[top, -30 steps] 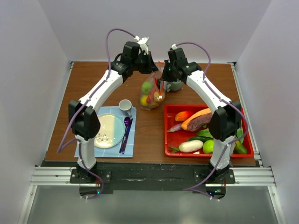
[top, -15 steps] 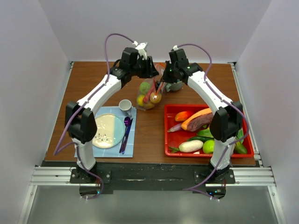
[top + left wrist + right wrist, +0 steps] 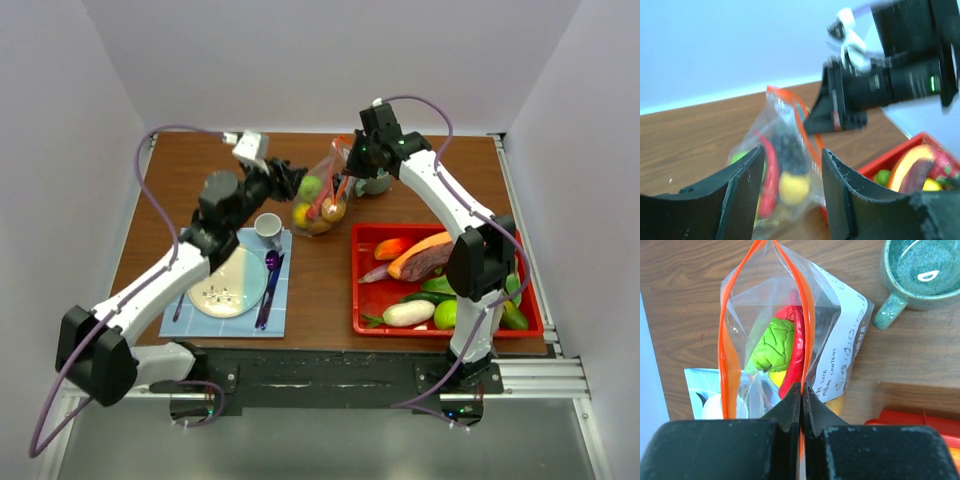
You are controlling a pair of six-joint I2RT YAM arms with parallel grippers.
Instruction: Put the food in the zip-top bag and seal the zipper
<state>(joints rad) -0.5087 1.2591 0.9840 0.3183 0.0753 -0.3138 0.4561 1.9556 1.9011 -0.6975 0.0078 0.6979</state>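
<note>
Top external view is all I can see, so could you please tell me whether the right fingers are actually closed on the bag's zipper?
Observer: Yes, the right wrist view shows the right gripper shut on one side of the zipper.
Operator: Is the mouth sealed?
Observer: No, the strips gape apart beyond the fingers; a red chili and green fruit show inside the zip-top bag.
Operator: And the other arm?
Observer: The left gripper is open, nothing between its fingers, facing the bag.
</note>
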